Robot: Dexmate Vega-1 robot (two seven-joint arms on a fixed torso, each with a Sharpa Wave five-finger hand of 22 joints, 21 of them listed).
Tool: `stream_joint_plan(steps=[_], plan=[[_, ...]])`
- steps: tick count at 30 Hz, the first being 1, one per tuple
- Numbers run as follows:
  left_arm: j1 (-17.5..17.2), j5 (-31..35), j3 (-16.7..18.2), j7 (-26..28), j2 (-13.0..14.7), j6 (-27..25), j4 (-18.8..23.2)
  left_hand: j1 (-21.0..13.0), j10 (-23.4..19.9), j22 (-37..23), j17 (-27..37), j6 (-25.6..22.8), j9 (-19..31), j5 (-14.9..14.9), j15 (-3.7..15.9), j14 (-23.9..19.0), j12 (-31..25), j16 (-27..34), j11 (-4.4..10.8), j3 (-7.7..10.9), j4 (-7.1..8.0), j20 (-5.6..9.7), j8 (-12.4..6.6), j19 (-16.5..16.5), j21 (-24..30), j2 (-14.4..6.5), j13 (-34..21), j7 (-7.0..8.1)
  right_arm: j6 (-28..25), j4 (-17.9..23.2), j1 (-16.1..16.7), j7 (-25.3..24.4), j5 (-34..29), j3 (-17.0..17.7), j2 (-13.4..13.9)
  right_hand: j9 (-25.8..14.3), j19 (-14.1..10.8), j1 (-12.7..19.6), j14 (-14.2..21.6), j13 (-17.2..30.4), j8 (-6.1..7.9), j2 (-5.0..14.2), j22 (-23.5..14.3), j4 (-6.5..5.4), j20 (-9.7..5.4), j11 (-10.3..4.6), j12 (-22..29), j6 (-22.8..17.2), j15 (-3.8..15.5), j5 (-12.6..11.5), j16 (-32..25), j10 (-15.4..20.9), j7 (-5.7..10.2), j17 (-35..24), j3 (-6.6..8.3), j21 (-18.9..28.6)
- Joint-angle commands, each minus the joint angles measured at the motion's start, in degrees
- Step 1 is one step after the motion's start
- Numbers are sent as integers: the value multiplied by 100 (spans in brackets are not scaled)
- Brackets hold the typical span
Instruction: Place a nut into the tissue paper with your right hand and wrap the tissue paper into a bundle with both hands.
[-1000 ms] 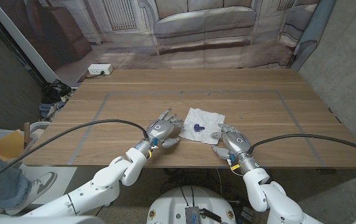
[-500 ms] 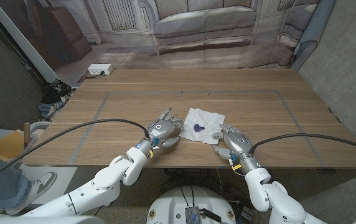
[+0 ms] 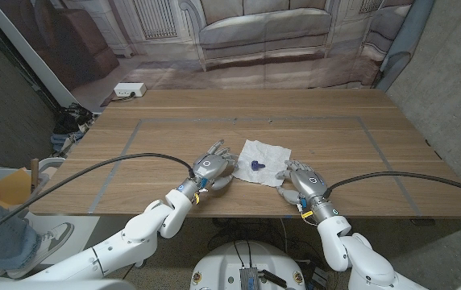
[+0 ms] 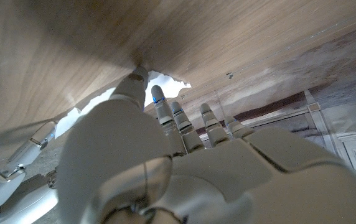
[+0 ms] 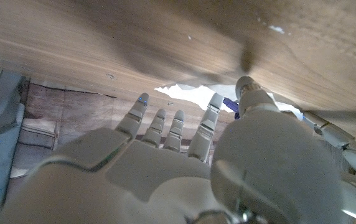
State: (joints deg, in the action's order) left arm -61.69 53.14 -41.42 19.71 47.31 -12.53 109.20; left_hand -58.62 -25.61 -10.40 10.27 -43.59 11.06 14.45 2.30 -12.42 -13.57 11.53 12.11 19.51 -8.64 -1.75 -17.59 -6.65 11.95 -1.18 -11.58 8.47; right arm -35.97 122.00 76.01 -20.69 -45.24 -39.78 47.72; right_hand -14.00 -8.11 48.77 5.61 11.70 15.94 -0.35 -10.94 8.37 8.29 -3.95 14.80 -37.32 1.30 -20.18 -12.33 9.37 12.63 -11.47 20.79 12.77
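The wooden table (image 3: 335, 137) carries a marked rectangular outline, and the work area lies near its front edge. The tissue paper (image 3: 264, 160) lies spread flat there, between the 2 hands; it is white, roughly square, with uneven edges. It is judged very light, soft and easily torn, and likely to slide or crumple under a sideways push. Hold should be taken at the outer edges or corners, lifting them inward over the centre rather than pressing down on the middle.

The left hand (image 3: 212, 169) sits just beside the paper's left edge, empty, fingers extended and spread toward it. The right hand (image 3: 303, 182) sits just beside the paper's near right corner, also empty with fingers spread; whether either hand touches the paper cannot be told.

The nut (image 3: 256, 166) is a small dark purple item resting on the paper near its centre. It is judged rigid and light, and it could roll or slip out if the paper is tilted before the edges are gathered.
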Motion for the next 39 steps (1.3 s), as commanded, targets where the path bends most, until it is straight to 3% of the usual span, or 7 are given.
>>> stream_joint_plan(steps=[1,3,4,7,12,16,39], plan=[[77,-469,72,245,-110,333,-184,-179,-257,-8,10,-778,49,-117,694,-146,6,13,-17,147,15,5,-306,101,27,-66,-21,-49,269,-176,-36,-435,151,57,-88,-48,-143,140,199,4,142,-2,-16,4,-37,-51,61,-289,8,-50,-46,161,-1,9,33,56],[71,-571,103,333,-137,389,-221,-264,-342,-8,11,-1172,94,-193,727,-215,27,10,-60,208,15,-27,-500,138,25,-119,-24,-182,341,-217,-46,-521,201,77,-117,-63,-169,158,227,2,182,0,-16,8,-40,-60,71,-366,5,-54,-45,192,0,11,34,63],[69,-614,115,363,-145,412,-234,-272,-420,-8,17,-1362,121,-235,736,-265,21,19,-36,221,31,-14,-605,173,30,-132,-26,-240,369,-230,-49,-550,222,83,-126,-136,-199,226,264,-2,364,6,-17,17,-46,-66,80,-704,12,-66,-12,242,-8,16,32,60],[59,-722,145,408,-162,447,-251,-311,-611,-9,36,-1694,221,-302,745,-386,0,54,-21,299,66,-24,-838,252,45,-244,-31,-353,423,-252,-58,-598,286,102,-152,-181,-243,267,365,-4,458,20,-19,17,-70,-112,125,-859,32,-71,-29,374,5,11,33,69],[59,-802,169,377,-158,430,-232,-296,-728,-9,45,-1768,281,-338,750,-449,-12,69,3,327,100,-10,-934,287,48,-298,-34,-337,519,-283,-55,-683,456,156,-211,-367,-294,347,542,-11,861,60,-24,-12,-82,-279,210,-1511,103,-63,-24,667,3,0,-2,64],[62,-864,182,358,-150,442,-227,-293,-759,-10,44,-1776,305,-351,759,-471,-10,71,10,335,105,11,-966,296,48,-304,-35,-333,473,-270,-68,-657,489,151,-234,-442,-309,346,627,-15,1014,99,-27,-44,-92,-351,249,-1739,142,-52,-36,804,7,-15,-24,61],[110,-1886,501,57,-162,787,-136,-247,-896,-15,48,-1790,469,-390,714,-561,30,63,-4,388,128,41,-1182,299,31,-303,-40,-298,396,22,45,-715,1278,481,-341,-521,-206,329,725,-19,1130,141,-32,-80,-7,-378,297,-1849,157,-12,-53,985,11,-46,-55,12]])
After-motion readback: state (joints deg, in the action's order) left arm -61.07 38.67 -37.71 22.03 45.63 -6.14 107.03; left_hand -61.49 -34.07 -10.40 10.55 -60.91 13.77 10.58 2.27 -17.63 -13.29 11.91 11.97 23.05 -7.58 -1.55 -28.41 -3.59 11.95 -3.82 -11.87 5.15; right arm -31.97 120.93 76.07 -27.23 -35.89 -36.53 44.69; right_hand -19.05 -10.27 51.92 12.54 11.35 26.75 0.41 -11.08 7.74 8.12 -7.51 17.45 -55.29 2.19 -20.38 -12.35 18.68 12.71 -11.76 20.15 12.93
